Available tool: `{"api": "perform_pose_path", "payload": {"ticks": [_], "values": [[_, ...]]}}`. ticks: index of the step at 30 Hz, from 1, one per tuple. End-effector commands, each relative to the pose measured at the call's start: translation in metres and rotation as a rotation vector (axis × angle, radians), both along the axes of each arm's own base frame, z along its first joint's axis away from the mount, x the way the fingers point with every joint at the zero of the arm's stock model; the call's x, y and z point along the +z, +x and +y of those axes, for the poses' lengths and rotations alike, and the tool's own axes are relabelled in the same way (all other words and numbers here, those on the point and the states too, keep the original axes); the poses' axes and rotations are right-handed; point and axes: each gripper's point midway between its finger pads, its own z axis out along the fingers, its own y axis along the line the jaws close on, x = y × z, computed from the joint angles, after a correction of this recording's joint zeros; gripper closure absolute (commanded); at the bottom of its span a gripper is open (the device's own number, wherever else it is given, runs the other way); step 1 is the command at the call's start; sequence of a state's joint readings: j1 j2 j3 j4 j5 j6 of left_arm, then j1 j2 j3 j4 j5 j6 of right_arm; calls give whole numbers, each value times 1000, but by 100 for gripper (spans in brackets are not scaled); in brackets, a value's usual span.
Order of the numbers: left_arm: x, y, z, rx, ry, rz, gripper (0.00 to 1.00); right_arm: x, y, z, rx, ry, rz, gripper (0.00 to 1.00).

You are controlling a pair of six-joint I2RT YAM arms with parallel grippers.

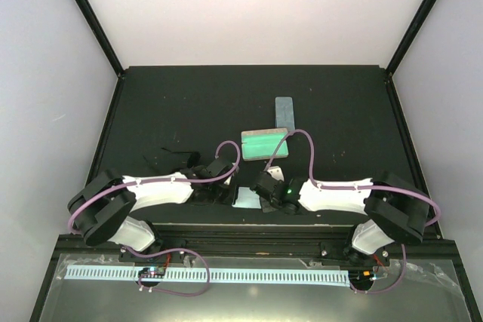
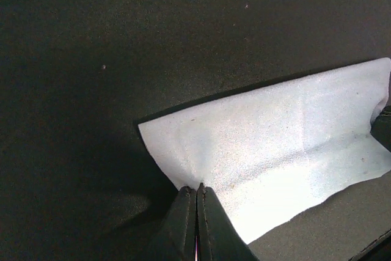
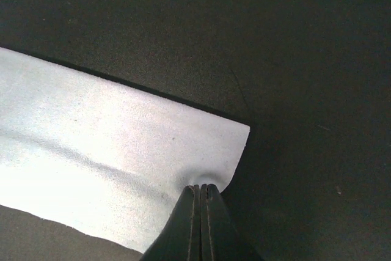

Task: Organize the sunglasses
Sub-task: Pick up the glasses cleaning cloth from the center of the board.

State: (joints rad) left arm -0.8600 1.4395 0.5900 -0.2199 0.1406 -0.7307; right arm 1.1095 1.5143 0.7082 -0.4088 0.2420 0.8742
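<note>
Black sunglasses (image 1: 172, 156), barely distinct against the dark bench (image 1: 339, 103), lie just beyond the left arm's wrist, apart from both sets of jaws. The left gripper (image 2: 197, 189), jaws pressed together, pinches one edge of a pale blue cloth (image 2: 275, 145). The right gripper (image 3: 200, 187), jaws likewise closed, pinches the puckered opposite corner.

Open case (image 1: 265, 143) just beyond cloth (image 1: 246, 199)

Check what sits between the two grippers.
A light blue cloth spans the gap in the top view. The wrist views show the left gripper and right gripper each shut on its edge.
</note>
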Motion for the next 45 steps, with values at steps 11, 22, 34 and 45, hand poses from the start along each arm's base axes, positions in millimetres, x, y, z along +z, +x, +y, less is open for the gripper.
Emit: {"api": "perform_pose_path", "payload": {"ticks": [11, 22, 34, 45], "values": [[-5, -9, 10, 3, 40, 16, 98, 0, -3, 0, 10, -82, -26, 73], [0, -8, 8, 4, 18, 0, 98, -6, -5, 2, 17, -79, -10, 99], [53, 20, -12, 56, -102, -131, 98, 57, 26, 14, 81, -15, -187, 99], [97, 74, -29, 90, -103, -244, 98, 112, 95, 4, 82, 95, -278, 99]]}}
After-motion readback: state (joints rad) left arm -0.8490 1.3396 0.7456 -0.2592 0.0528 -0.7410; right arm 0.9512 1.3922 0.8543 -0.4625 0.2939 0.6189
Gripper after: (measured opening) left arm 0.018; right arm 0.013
